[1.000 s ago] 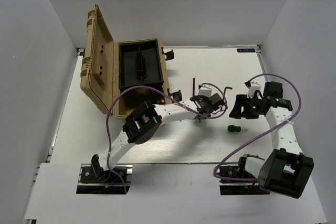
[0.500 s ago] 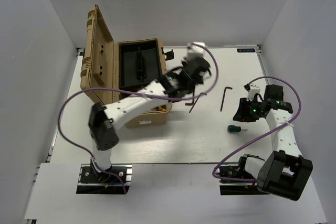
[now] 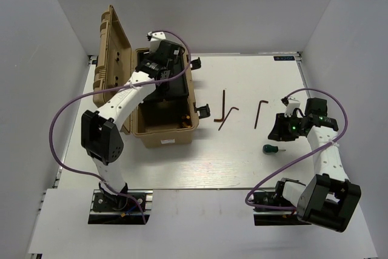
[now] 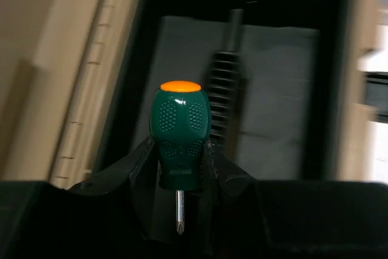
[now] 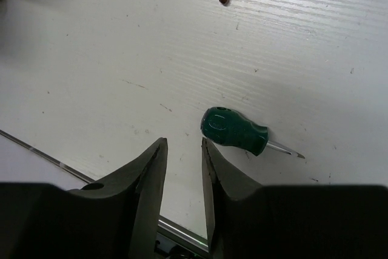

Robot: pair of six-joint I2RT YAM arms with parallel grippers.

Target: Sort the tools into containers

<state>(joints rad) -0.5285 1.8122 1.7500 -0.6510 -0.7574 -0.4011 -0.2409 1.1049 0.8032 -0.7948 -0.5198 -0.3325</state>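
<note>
My left gripper (image 3: 159, 59) hangs over the open tan toolbox (image 3: 165, 136), shut on a stubby green screwdriver (image 4: 179, 131) with an orange cap, tip pointing back at the camera. Below it lies the box's black tray (image 4: 273, 89). A second stubby green screwdriver (image 3: 270, 148) lies on the white table; in the right wrist view this screwdriver (image 5: 233, 130) sits just right of my right gripper (image 5: 183, 141), whose jaws stand apart with nothing between them. Three dark hex keys (image 3: 223, 106) (image 3: 228, 118) (image 3: 258, 114) lie mid-table. No pliers are in view.
The toolbox lid (image 3: 112, 68) stands open to the left, with latches (image 3: 195, 63) sticking out on the box's right side. White walls enclose the table on three sides. A metal rail (image 5: 182, 232) runs along the table's near edge, right below my right gripper.
My left arm swung from mid-table up and left to above the toolbox, carrying the screwdriver. My right gripper's jaws have narrowed; the arm barely moved.
</note>
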